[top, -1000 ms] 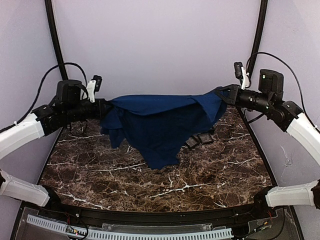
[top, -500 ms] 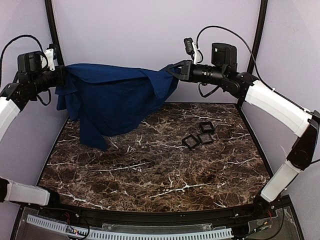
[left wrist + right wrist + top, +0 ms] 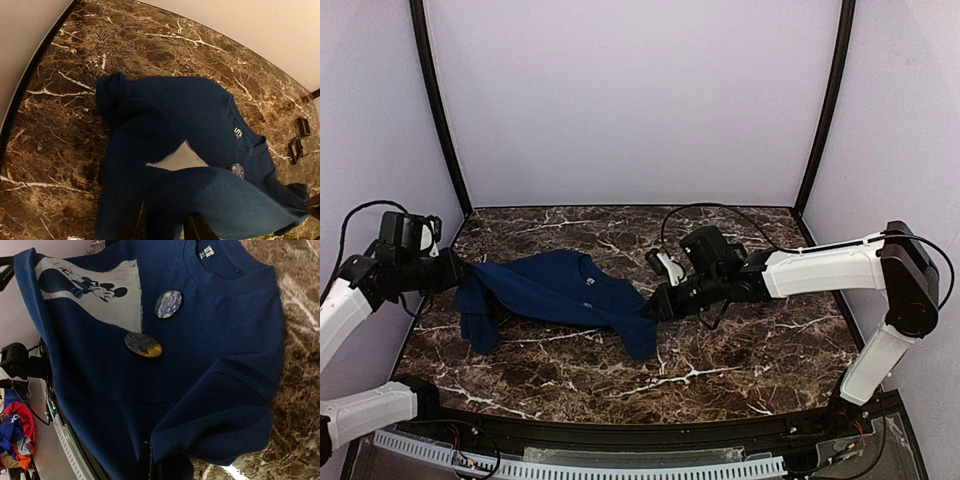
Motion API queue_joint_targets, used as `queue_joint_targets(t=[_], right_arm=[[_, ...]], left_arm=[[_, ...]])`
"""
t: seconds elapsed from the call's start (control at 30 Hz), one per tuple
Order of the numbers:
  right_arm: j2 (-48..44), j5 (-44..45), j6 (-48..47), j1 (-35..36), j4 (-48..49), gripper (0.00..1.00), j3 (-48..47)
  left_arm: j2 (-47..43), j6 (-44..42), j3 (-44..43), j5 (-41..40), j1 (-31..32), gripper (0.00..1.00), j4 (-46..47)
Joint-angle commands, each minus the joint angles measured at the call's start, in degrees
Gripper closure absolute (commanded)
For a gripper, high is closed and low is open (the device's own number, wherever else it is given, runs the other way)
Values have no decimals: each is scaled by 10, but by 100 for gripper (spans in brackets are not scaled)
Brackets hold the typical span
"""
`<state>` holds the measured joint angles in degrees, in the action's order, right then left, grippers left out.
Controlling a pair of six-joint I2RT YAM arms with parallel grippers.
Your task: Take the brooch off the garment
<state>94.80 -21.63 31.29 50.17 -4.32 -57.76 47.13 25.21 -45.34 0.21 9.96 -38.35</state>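
The dark navy T-shirt lies crumpled on the marble table between my arms, chest side up. In the right wrist view a round bluish brooch is pinned below the collar, beside the pale grey print. A second round blue-and-yellow badge sits just under it. The left wrist view shows one round brooch next to a fold. My left gripper is shut on the shirt's left edge. My right gripper is shut on a sleeve at the shirt's right edge.
Two small black square trays lie on the table beyond the shirt in the left wrist view; my right arm covers them in the top view. The table is dark brown marble, with pale walls behind and at both sides.
Both arms have come down from holding the shirt stretched in the air. The shirt now rests on the table, with both grippers still shut on its edges.
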Motion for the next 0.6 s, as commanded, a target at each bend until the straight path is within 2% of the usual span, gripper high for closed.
queue_joint_targets(t=[0.0,0.1,0.2,0.3,0.43,0.5,0.57], right_arm=[[-1,2,10,43,-50,100,12],[-13,8,21,68,-76,100,42],[-40,26,28,83,-114,99,65],[-77,60,32,86,-158,80,75],[-130,148,31,86,-227,39,60],[-144,190,31,87,-244,26,44],[-147,213,28,92,-242,20,30]], left_arm=[[-78,82,-9,59,-6,56,-58],[-114,92,-33,57,-6,36,-109],[-141,93,-61,49,-5,30,-144],[-131,69,-64,63,-6,29,-126],[-33,25,-71,131,-4,28,-68],[12,2,-80,162,0,28,-32],[61,-22,-103,161,27,28,-13]])
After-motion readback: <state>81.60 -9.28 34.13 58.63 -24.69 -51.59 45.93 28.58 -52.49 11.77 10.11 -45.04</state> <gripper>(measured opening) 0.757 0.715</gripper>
